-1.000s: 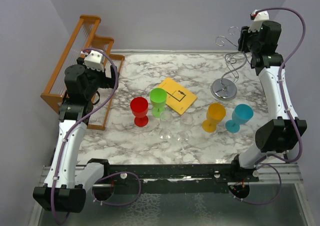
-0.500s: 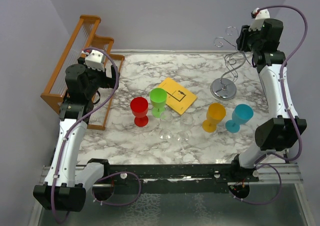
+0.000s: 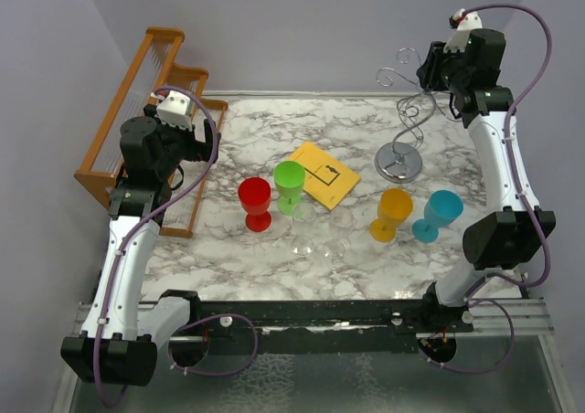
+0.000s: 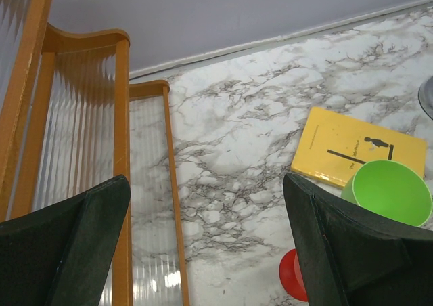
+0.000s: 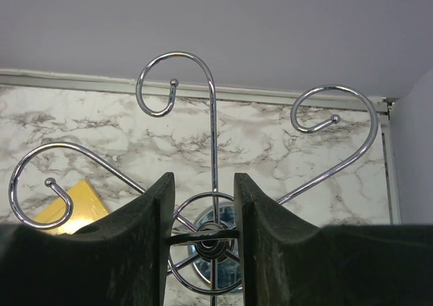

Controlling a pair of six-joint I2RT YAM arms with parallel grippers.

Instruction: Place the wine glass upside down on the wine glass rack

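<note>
The wine glass rack (image 3: 398,162), a silver wire stand on a round shiny base, is at the back right. My right gripper (image 3: 431,71) is above it, among the curled arms. In the right wrist view the gripper (image 5: 202,211) is shut on the wire ring (image 5: 203,237) at the rack's top, with curled arms (image 5: 212,116) spreading beyond. Two clear wine glasses (image 3: 303,233) (image 3: 335,239) are on the marble near the middle, faint against it. My left gripper (image 3: 195,142) hangs open at the left, far from them; its fingers (image 4: 352,245) hold nothing.
Red (image 3: 254,199), green (image 3: 290,181), orange (image 3: 394,210) and blue (image 3: 441,210) goblets are on the marble table (image 3: 238,130). A yellow book (image 3: 325,174) lies behind the green one. An orange-brown wooden slatted rack (image 3: 137,89) fills the left edge. Walls close the back and sides.
My right gripper has moved left and slightly back while holding the rack's top, and the rack's base has slid left with it. The left arm has not moved.
</note>
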